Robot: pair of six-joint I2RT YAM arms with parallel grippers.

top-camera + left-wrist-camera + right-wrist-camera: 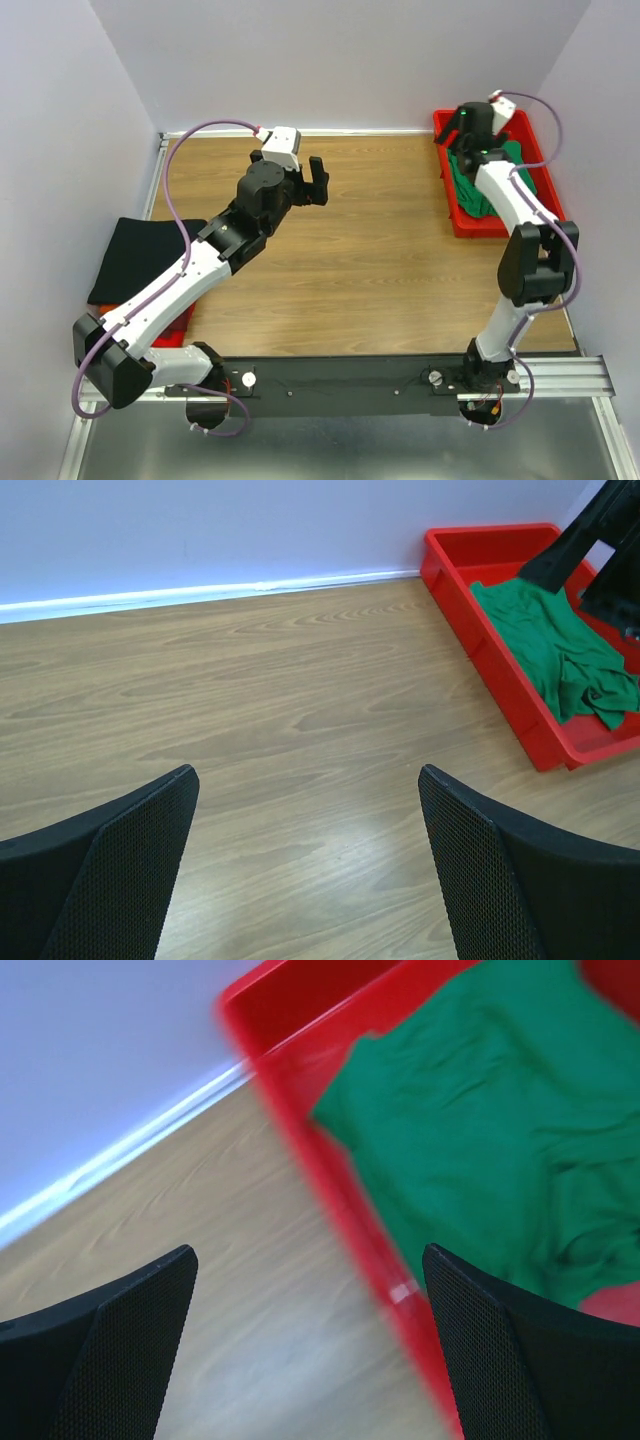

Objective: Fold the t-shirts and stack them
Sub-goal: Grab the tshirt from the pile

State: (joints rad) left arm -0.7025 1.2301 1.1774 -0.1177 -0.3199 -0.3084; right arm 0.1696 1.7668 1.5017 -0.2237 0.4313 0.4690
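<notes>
Top view first. Closest to the lens is the black rail along the bottom edge with both arm bases bolted to it. From there the left arm runs up to the upper left-centre of the frame. The left gripper hangs over the bare wooden table with its jaws spread and nothing in them. A folded black t-shirt lies at the left edge, partly under that arm. There's a bit of red poking out just below it, can't tell what it is. On the upper right sits the red tray with the green t-shirt bunched up inside. The right gripper is over the tray's far end, right above the cloth.

Left wrist view: two black mesh-textured fingers fill the bottom corners, wide apart, only wood grain between them. The tray is in the upper right and the green shirt is crumpled in it.

Right wrist view is blurry. Its fingers are also in the bottom corners, spread wide and gripping nothing. The tray's rim cuts diagonally through the middle. The green shirt fills the upper right, inside the tray.
</notes>
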